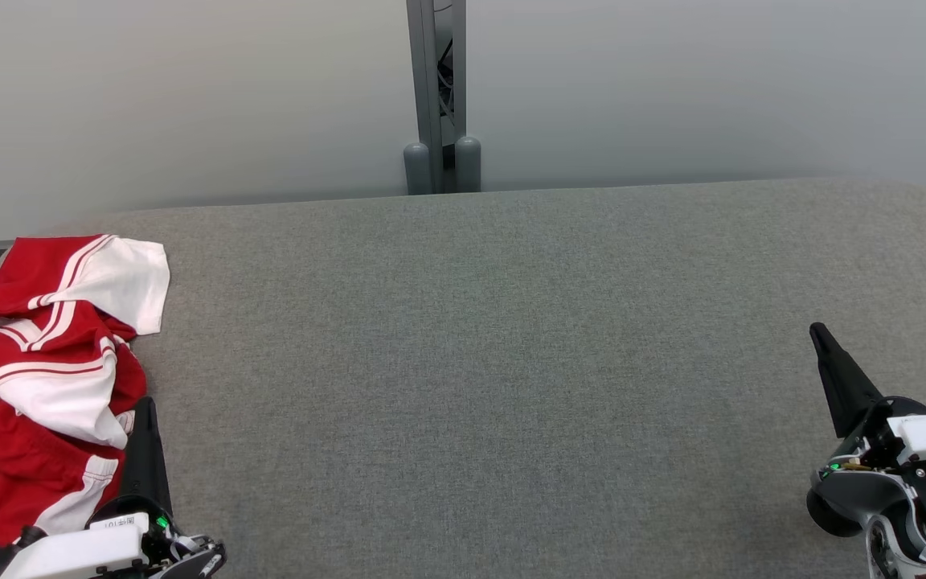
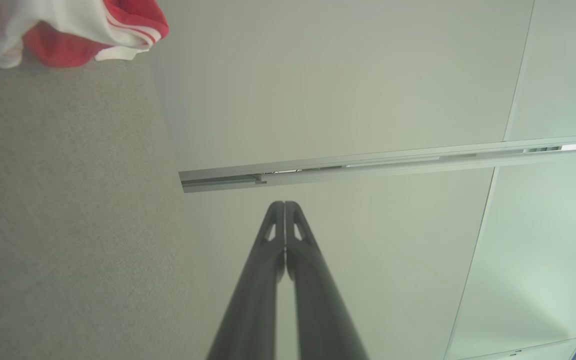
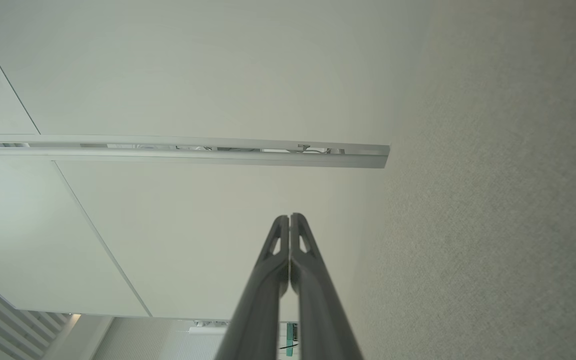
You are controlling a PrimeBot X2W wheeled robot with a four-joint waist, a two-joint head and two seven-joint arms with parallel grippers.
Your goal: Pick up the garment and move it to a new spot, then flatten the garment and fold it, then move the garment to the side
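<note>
Red-and-white and badly crumpled, the garment [image 1: 53, 378] lay heaped at the left edge of the grey table [image 1: 479, 362], its long axis running near to far. It sat just left of the left gripper [image 1: 146, 410], whose fingers were pressed together and empty. The right gripper [image 1: 819, 334] — also closed on nothing — sat well apart across the table, so the left arm looked better placed to reach it.

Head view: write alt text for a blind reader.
A crumpled red-and-white garment lies at the left edge of a grey fabric-covered table. The left end effector, shut and empty, sits beside it at lower left; the right end effector, also shut, is at lower right. A pale wall and grey post stand behind.
</note>
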